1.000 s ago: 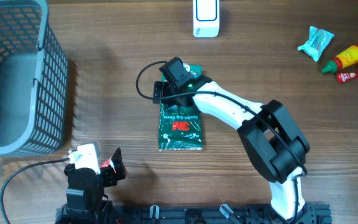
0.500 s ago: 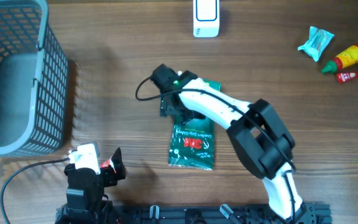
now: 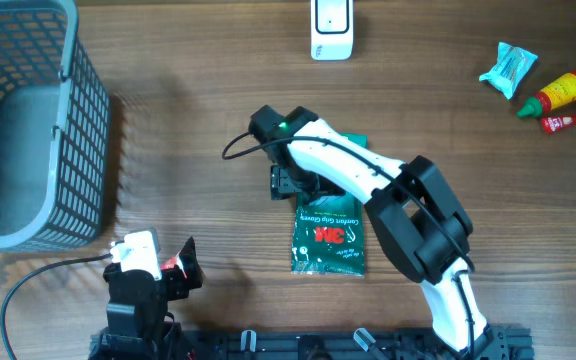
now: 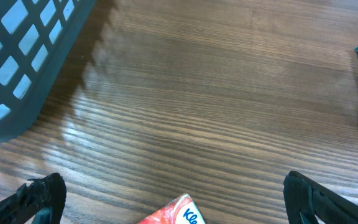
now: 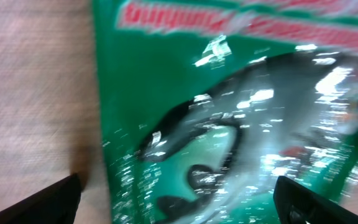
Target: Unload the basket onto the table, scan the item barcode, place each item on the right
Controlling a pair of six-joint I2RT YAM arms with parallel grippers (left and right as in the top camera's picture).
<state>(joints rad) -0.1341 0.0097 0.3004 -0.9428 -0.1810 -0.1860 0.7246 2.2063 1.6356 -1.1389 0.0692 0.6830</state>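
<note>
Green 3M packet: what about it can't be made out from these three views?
- Overhead: no barcode shows on the green 3M packet; the right arm covers its upper end.
- Right wrist: its print is blurred, unreadable.
- Left wrist: only a corner shows, cut off by the right edge.
- Underside: hidden against the table.
</note>
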